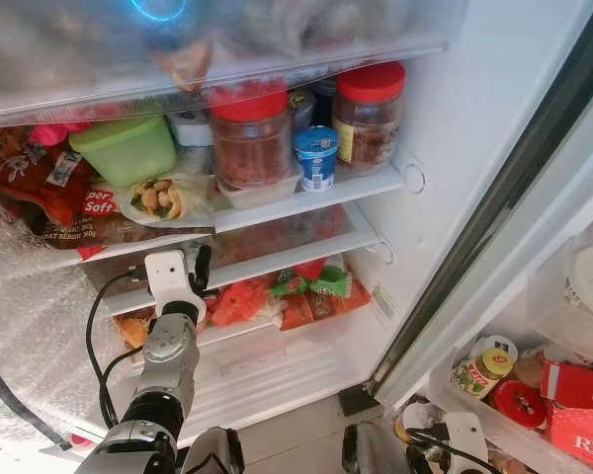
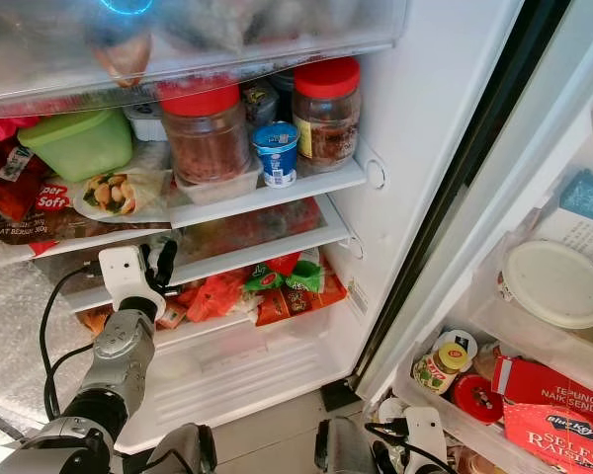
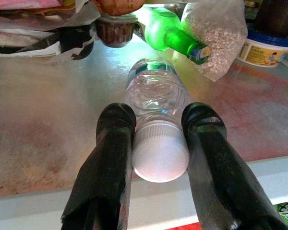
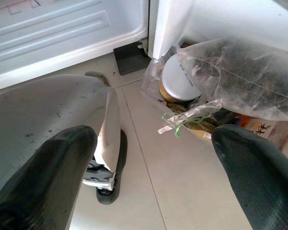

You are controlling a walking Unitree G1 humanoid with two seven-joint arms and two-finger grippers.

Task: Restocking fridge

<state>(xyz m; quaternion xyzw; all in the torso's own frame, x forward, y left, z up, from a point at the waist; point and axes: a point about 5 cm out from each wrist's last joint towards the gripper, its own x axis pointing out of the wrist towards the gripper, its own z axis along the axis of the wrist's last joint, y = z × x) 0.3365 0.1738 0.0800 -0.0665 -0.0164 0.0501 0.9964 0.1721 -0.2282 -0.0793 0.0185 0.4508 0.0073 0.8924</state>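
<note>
A clear water bottle (image 3: 156,93) with a white cap (image 3: 161,155) lies on its side on the middle glass shelf (image 3: 48,120) of the fridge. My left gripper (image 3: 158,139) is shut on its neck and cap, one black finger on each side. From the head, the left arm reaches up into that shelf, and the gripper (image 1: 193,265) sits just under the upper shelf's edge. The bottle's body is hidden there. My right gripper (image 4: 153,163) hangs open low over the tiled floor, holding nothing.
Behind the bottle lie a green bottle (image 3: 170,36), a bag of grains (image 3: 216,33) and a tub (image 3: 266,48). The upper shelf holds two red-lidded jars (image 1: 250,138), a green box (image 1: 128,148) and a yoghurt cup (image 1: 316,158). The door rack (image 1: 514,434) at right carries jars and red boxes.
</note>
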